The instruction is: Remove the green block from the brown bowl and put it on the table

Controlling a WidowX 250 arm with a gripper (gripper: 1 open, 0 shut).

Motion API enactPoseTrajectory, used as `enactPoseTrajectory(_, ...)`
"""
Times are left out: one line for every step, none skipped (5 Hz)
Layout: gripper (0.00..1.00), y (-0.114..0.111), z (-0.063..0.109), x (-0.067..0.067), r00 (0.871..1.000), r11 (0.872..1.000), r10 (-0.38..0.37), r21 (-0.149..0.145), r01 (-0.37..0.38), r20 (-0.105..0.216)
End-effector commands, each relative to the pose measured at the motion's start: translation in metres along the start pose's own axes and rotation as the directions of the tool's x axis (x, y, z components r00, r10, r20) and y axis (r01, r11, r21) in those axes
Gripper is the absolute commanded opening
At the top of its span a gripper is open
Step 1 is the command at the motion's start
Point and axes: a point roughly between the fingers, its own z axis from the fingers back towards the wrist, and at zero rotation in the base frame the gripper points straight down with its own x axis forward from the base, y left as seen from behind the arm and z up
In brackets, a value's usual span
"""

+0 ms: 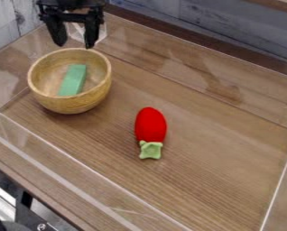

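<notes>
The brown bowl sits at the left of the table. The green block, a flat mint bar, lies inside the bowl, leaning lengthwise against its inner wall. My gripper hangs above and behind the bowl's far rim, open, with nothing between its black fingers. It is clear of the bowl and the block.
A red toy vegetable with a small green leafy end lies right of the bowl, toward the front. Low clear acrylic walls border the tabletop. A grey plank wall runs behind the table.
</notes>
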Motion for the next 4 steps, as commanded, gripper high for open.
enactPoseTrajectory(1.0, -0.018, 0.0, 0.005, 0.999, 1.0, -0.028, 0.014, 0.027, 0.028)
enactPoseTrajectory(1.0, -0.006, 0.005, 0.004, 0.999, 0.999, -0.034, 0.01, 0.034, 0.018)
enactPoseTrajectory(1.0, 0.009, 0.013, 0.004, 1.0, 1.0, -0.01, 0.005, 0.01, 0.015)
enactPoseTrajectory(1.0, 0.024, 0.019, 0.004, 1.0, 1.0, 0.009, -0.001, -0.009, 0.009)
